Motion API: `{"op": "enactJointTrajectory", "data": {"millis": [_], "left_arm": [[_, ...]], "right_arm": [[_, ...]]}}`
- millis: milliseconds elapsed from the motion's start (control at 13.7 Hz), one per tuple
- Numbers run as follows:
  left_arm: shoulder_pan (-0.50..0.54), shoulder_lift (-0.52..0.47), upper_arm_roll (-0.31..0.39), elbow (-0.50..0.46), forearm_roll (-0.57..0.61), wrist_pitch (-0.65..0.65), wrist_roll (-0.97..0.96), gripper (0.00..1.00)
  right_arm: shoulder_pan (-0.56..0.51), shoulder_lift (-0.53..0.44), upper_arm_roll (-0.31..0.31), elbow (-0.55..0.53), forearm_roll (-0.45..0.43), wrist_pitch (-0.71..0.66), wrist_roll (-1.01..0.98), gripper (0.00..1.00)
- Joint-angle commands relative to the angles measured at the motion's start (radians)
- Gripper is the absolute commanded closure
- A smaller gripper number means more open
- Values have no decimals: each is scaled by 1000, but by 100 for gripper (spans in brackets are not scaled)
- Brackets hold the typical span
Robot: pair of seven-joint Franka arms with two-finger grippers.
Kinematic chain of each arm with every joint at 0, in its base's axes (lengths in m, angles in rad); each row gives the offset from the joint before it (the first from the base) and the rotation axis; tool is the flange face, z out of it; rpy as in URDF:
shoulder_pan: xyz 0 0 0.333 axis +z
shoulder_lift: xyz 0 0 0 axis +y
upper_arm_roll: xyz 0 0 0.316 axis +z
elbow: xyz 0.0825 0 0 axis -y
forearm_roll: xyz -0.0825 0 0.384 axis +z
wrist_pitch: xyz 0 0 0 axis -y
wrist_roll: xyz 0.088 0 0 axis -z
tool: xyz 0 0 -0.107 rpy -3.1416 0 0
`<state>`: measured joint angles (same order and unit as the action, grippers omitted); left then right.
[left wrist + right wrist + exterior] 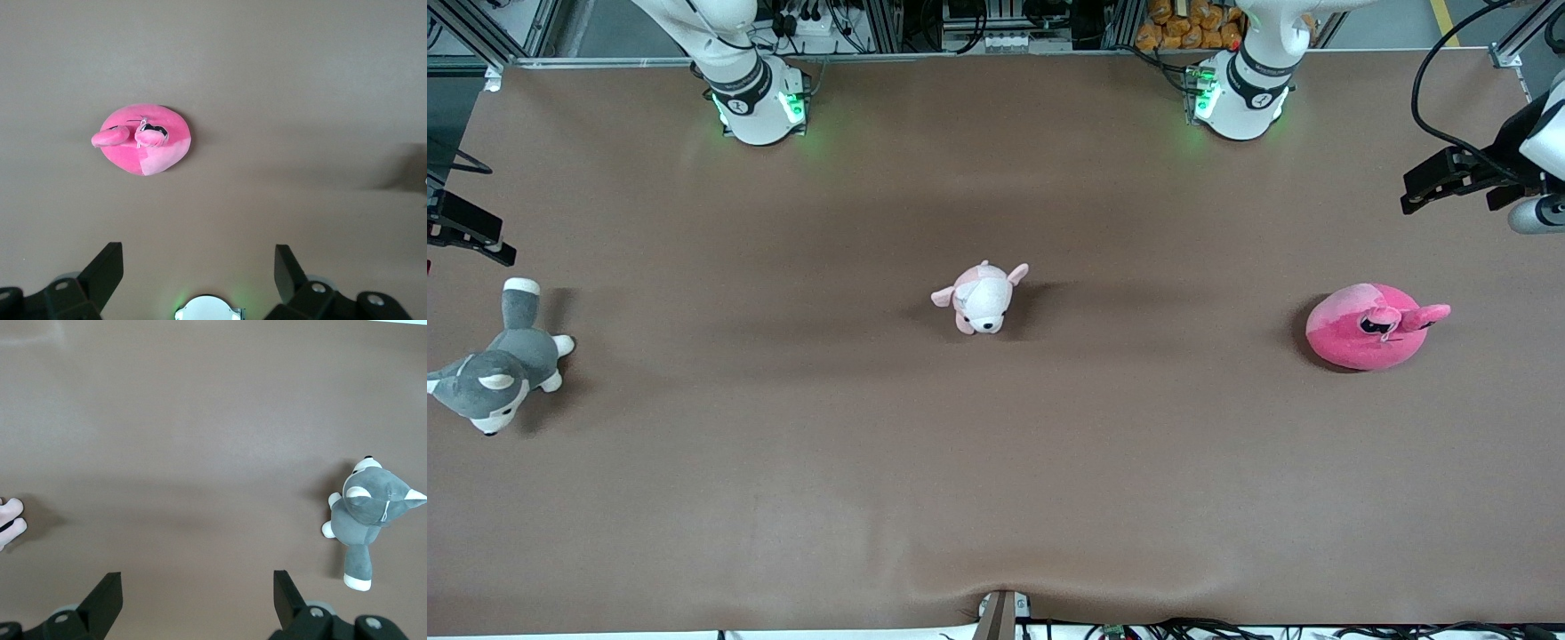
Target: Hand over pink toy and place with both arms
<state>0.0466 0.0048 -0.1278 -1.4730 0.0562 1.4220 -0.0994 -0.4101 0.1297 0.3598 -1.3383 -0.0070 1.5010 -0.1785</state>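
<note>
Three plush toys lie on the brown table (996,489): the pink toy (1371,326) at the left arm's end, at three o'clock from the pale pink-and-white plush dog (983,298) at the middle, and the grey husky (503,360) at nine o'clock. Left gripper (199,267) hangs above the table near the pink toy, fingers spread apart; right gripper (197,590), over the husky's end, is likewise spread and empty.

A pale pink-and-white plush dog (983,298) lies at the centre of the frame on the brown table (996,498). A grey-and-white plush husky (500,360) sprawls at the frame's left edge, head toward the lower left, tail pointing up. Orange packets (1187,25) crowd the top edge, right of centre.
</note>
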Motion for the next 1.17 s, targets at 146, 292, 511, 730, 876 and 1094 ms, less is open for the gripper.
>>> {"op": "enactJointTrajectory", "data": {"millis": [146, 292, 511, 730, 876, 1094], "left_arm": [[2, 7, -3, 23, 20, -23, -22, 0], [7, 11, -3, 26, 22, -21, -20, 0], [10, 11, -3, 28, 36, -23, -8, 0], [18, 9, -3, 25, 36, -23, -13, 0], [18, 9, -1, 26, 37, -23, -6, 0], [19, 11, -1, 28, 36, -23, -10, 0]], "right_arm": [[-18, 15, 22, 30, -22, -18, -6, 0], [-18, 15, 22, 30, -22, -18, -6, 0], [-18, 15, 22, 30, -21, -18, -6, 0], [-18, 15, 22, 30, -22, -18, -6, 0], [-16, 15, 22, 30, -24, -18, -4, 0], [-19, 15, 21, 31, -24, -16, -6, 0]]}}
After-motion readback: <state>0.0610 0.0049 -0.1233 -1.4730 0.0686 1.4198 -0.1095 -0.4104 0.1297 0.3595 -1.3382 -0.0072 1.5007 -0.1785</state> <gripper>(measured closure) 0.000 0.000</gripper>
